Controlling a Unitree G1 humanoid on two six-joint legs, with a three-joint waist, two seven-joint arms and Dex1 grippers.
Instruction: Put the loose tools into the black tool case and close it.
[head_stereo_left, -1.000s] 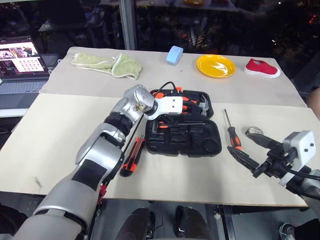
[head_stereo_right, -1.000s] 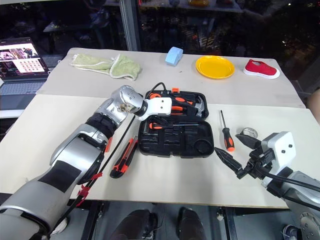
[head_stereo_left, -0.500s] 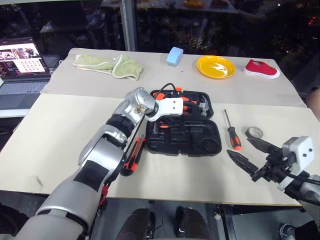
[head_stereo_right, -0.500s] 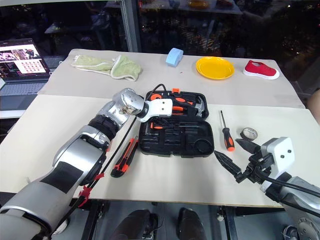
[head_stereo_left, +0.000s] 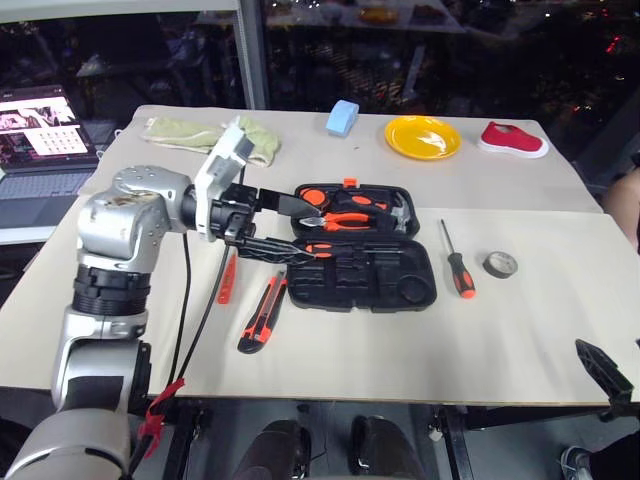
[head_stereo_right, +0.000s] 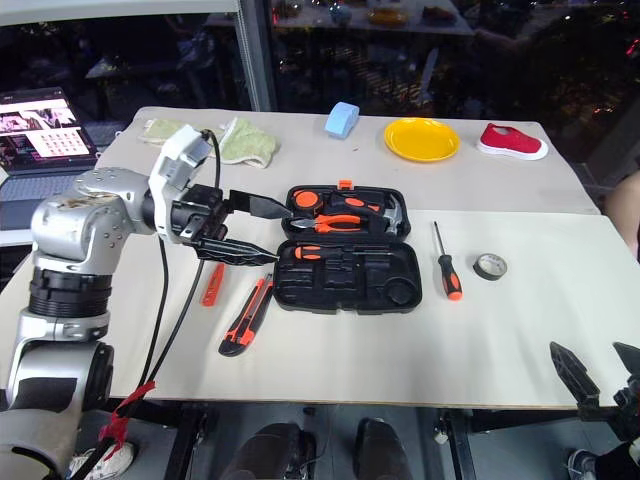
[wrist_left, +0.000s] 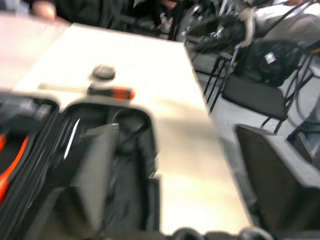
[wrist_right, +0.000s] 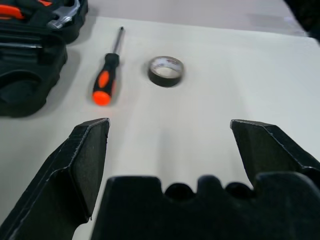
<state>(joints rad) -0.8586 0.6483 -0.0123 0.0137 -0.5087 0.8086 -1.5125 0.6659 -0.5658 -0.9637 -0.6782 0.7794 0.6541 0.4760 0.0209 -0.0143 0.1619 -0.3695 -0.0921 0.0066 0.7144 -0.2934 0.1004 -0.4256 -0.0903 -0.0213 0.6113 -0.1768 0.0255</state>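
We have the black tool case (head_stereo_right: 345, 252) lying open, and one screwdriver seems to sit in its near half, though that is hard to make out. Left of the case lie the utility knife (head_stereo_right: 245, 317) and the slim tester screwdriver (head_stereo_right: 213, 284); right of it, a screwdriver (head_stereo_right: 447, 268) and, further right, the tape roll (head_stereo_right: 489, 266). Our left gripper (head_stereo_right: 245, 229) hangs empty, jaws spread, just left of the case. Our right gripper (wrist_right: 170, 160), well right of the case, is spread wide too. Four tools and the lid remain.

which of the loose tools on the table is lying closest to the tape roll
The black-and-orange-handled screwdriver, lying right of the open tool case next to the tape roll. The utility knife and slim orange screwdriver lie left of the case.
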